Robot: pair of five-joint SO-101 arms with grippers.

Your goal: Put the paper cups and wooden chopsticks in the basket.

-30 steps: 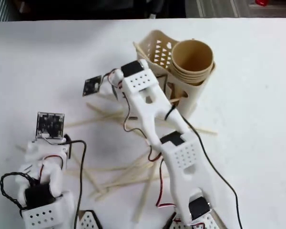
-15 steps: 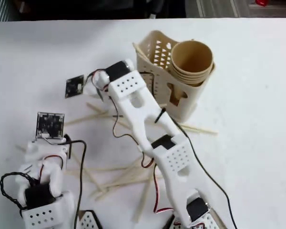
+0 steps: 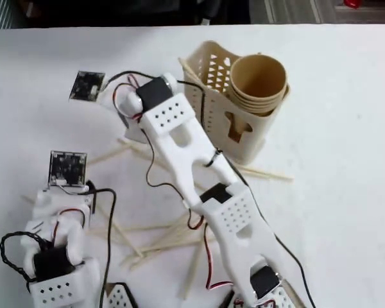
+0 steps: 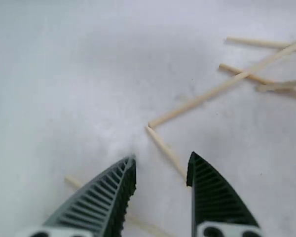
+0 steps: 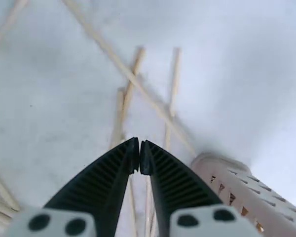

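Wooden chopsticks [image 4: 207, 95] still litter the table [image 3: 333, 192] as the right gripper [image 5: 139, 148], jaws closed empty, swings away from the basket [image 3: 250, 138]; left gripper [image 4: 161, 158] jaws open

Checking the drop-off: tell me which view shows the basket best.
High view: the basket, rim and walls, cups stacked inside. Right wrist view catches one lattice corner; left wrist view faces loose chopsticks.

A white surface [image 3: 45, 64] spans the high view. Beyond its far edge lies a dark area [image 3: 115, 11], with a small red object [image 3: 351, 3] near the far right corner.
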